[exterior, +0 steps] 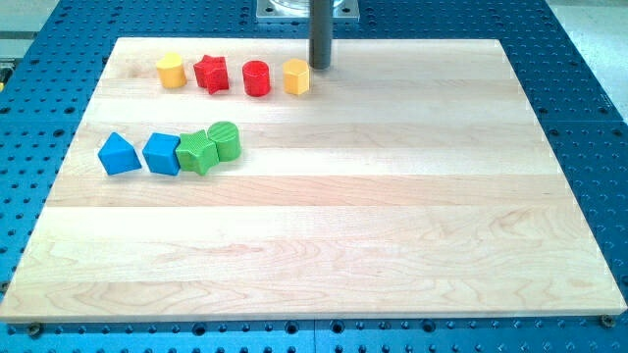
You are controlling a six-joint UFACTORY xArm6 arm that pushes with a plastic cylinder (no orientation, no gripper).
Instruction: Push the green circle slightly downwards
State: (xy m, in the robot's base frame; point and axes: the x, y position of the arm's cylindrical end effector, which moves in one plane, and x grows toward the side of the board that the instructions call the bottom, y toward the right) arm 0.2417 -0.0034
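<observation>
A pale wooden board [392,216] lies on a blue perforated table [589,118] and fills most of the frame. The arm ends in a plain dark rod with no jaws to open or close. My tip [320,68] rests near the board's upper edge, about at the centre, just to the upper right of a yellow block [296,76] of uncertain shape.

That yellow block is the right end of a row along the upper left of the board. Moving left along the row there is a red cylinder [256,78], a red star-like block [210,74] and another yellow block [171,71], each set slightly apart.

The green circle [225,140] sits lower, in the left-centre of the frame, well apart from my tip, with the upper row lying between them. It touches a green block [197,152] of unclear shape at its lower left. Further left are a blue cube-like block [162,153] and a blue wedge-like block [119,155].

Below and to the right of the green circle the board is bare wood out to its lower and right edges.
</observation>
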